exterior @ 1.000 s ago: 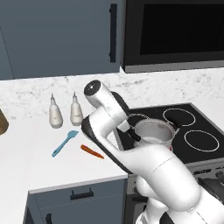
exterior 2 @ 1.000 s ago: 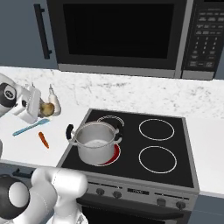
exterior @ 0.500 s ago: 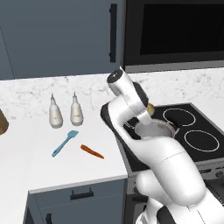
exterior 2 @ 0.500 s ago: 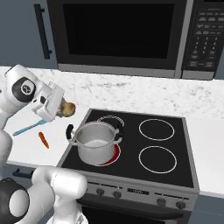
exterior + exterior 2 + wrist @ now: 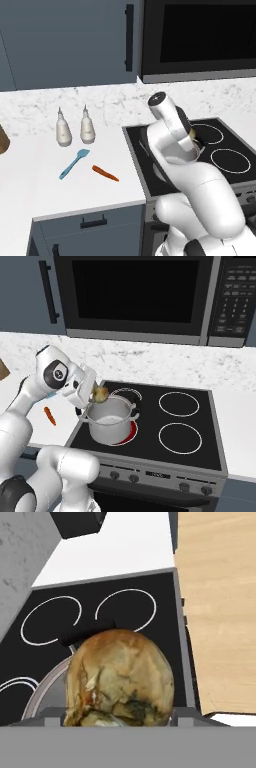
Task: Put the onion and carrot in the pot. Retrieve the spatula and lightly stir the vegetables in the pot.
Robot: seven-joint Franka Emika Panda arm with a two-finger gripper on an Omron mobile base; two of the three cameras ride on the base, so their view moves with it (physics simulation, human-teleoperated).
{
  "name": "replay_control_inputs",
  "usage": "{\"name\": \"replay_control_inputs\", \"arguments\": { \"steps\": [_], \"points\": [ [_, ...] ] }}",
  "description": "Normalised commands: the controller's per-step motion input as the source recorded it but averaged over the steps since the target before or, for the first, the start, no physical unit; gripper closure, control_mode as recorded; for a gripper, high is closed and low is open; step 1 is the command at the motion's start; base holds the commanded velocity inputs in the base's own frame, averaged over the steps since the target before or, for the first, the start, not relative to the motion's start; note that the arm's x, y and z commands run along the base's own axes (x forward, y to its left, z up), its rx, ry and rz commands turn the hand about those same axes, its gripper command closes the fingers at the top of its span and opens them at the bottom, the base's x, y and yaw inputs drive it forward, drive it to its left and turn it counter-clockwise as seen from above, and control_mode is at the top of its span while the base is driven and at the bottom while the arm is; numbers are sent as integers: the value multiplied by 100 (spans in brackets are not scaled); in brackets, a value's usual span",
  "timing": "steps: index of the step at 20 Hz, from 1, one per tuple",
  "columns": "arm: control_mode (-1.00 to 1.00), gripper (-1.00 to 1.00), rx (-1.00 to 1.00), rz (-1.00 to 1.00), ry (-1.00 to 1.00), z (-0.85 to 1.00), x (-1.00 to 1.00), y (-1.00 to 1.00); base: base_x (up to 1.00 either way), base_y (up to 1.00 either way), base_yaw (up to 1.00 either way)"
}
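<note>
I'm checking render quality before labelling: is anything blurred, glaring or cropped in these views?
Hand view: the onion sits so close that it looks soft and smeared, and it hides most of the pot. Right base view: sharp, flat light, onion in the claw over the pot. Left base view: the arm blocks the pot; carrot and spatula are crisp.

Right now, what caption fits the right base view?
Fingers hold the onion above the pot on the stove; carrot waits on the counter.
</note>
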Motion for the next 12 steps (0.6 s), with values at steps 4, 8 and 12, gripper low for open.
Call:
{"name": "replay_control_inputs", "arguments": {
  "steps": [4, 8, 12],
  "points": [
    [-100, 100, 5, 0, 0, -49, 20, -30, 0, 0, 0],
    [-100, 100, 10, 0, 3, -48, 21, -14, 0, 0, 0],
    [-100, 100, 16, 0, 7, -39, 18, -3, 0, 0, 0]
  ]
}}
